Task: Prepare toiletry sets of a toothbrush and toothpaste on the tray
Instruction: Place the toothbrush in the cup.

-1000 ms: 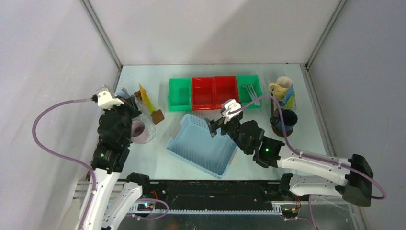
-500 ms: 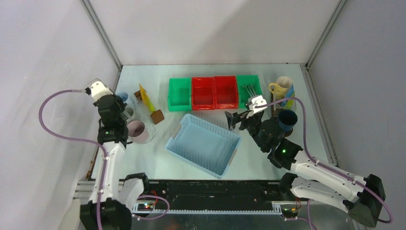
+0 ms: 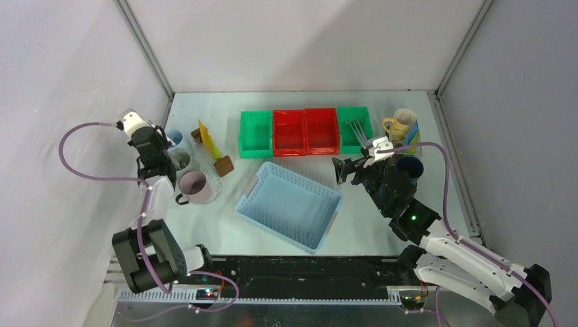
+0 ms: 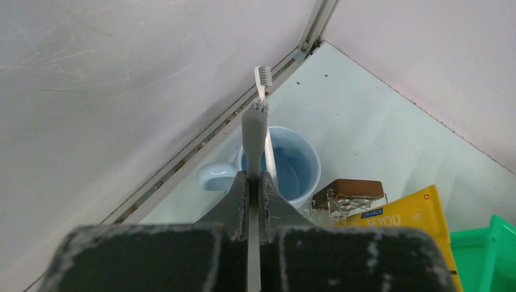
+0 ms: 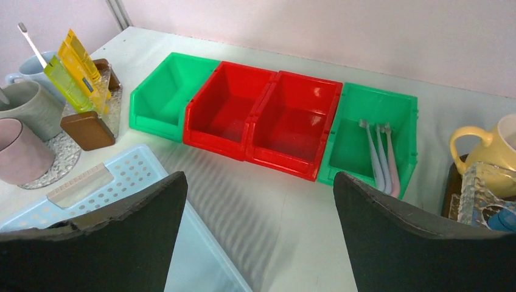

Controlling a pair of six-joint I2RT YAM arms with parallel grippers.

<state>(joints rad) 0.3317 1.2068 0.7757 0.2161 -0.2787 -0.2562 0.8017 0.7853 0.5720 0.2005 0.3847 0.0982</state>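
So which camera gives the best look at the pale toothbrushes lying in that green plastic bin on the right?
The right wrist view: the pale toothbrushes lie close and clear, side by side in the right-hand green plastic bin. The top external view shows them only as thin pale lines. The left wrist view misses them.

- Basket (image 3: 290,204) lies on the table (image 3: 218,109), near its middle.
- Four bins (image 3: 305,131) stand in a touching row at the basket's 12 o'clock.
- Toothbrushes (image 3: 356,129) lie in the bin at the row's 3 o'clock end.
- Three mugs (image 3: 185,163) cluster at the basket's 9 o'clock, with tubes (image 3: 208,139) just beside them at 1 o'clock.
- Single toothbrush (image 4: 263,91) stands in the rearmost of the three.
- Further mugs (image 3: 403,122) stand at the basket's 2 o'clock.
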